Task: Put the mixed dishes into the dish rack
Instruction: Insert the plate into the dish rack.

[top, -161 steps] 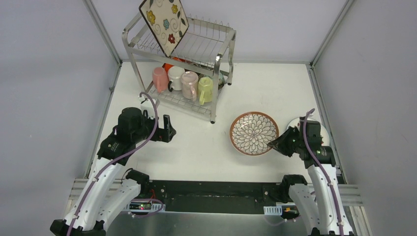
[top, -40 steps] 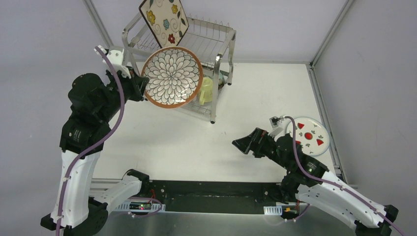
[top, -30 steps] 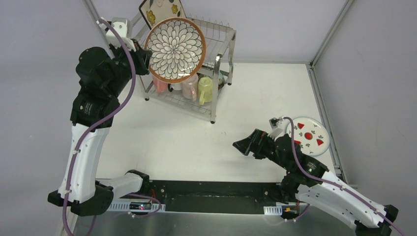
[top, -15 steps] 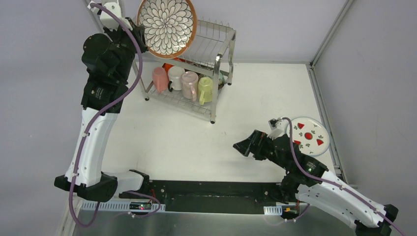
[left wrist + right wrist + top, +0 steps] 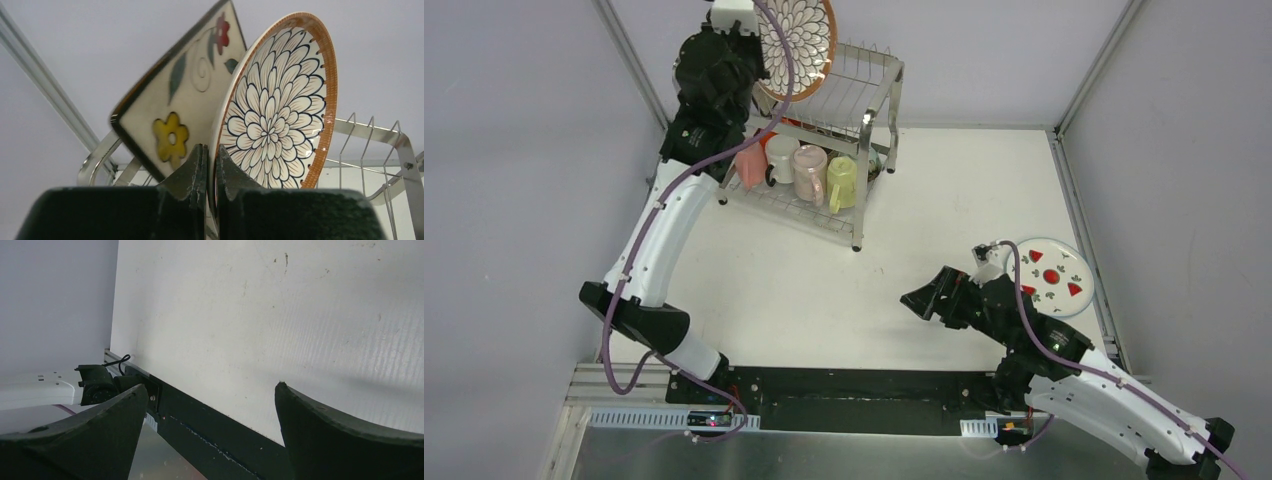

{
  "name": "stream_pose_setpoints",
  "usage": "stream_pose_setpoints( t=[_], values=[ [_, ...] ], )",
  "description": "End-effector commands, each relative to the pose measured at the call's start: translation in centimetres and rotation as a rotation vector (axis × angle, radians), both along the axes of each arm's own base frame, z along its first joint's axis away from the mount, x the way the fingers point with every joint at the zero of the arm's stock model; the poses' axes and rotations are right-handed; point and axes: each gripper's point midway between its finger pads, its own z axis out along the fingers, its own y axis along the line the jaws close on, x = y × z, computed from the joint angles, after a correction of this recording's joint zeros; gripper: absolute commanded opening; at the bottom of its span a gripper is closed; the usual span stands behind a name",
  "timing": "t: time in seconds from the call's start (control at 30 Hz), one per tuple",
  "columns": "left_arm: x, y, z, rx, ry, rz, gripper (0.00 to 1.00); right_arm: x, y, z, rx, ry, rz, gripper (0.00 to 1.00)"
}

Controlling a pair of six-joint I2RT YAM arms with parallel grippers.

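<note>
Two arms are at work, and only the left one has anything in hand. The left jaws are pinched shut on the lower rim of the brown-rimmed petal-pattern plate [image 5: 280, 115], which stands on edge and rises straight up out of them, its flowered face turned to their right side. Seen from overhead, that plate [image 5: 802, 45] sits high over the upper tier of the dish rack [image 5: 876, 70], at the rack's back left corner. Whether its bottom edge has reached the slots I cannot tell, since the jaws cover it.

Just off the left side of those jaws, the square floral cream plate [image 5: 175, 110] stands tipped up on one corner, close against the back of the round plate. I cannot make out whether the two touch. To the right of the jaws and lower down, the rack's upright wire prongs [image 5: 370, 135] show.

Four mugs line the lower tier, well below the left jaws: a pink mug [image 5: 749, 160], a white mug [image 5: 781, 155], a pale pink mug [image 5: 809, 170] and a yellow-green mug [image 5: 842, 180].

Over on the other side, the right jaws gape wide with nothing between them, hanging low over bare counter [image 5: 250, 315]. The white red-marked plate [image 5: 1052, 275] lies flat on the counter behind them, alongside the wrist, not touching them.
</note>
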Motion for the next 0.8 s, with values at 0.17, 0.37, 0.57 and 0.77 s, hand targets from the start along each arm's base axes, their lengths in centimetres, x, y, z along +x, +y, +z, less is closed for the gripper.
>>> stream_pose_setpoints(
  t=[0.17,0.37,0.57,0.77],
  values=[
    [-3.6,-1.8,11.1,0.039,-0.369,0.112,0.00,0.2,-0.1,1.6,0.032,-0.016,-0.021,1.00],
    [-3.5,-1.5,11.2,0.078,-0.386,0.232,0.00,0.0,-0.2,1.3,0.032,-0.005,-0.021,1.00],
    [-3.6,-0.7,11.1,0.104,-0.380,0.305,0.00,0.1,-0.3,1.3,0.025,-0.008,-0.028,1.00],
    [-3.8,-0.3,11.0,0.140,-0.374,0.344,0.00,0.2,-0.3,1.0,0.019,-0.003,-0.030,1.00]
  ],
)
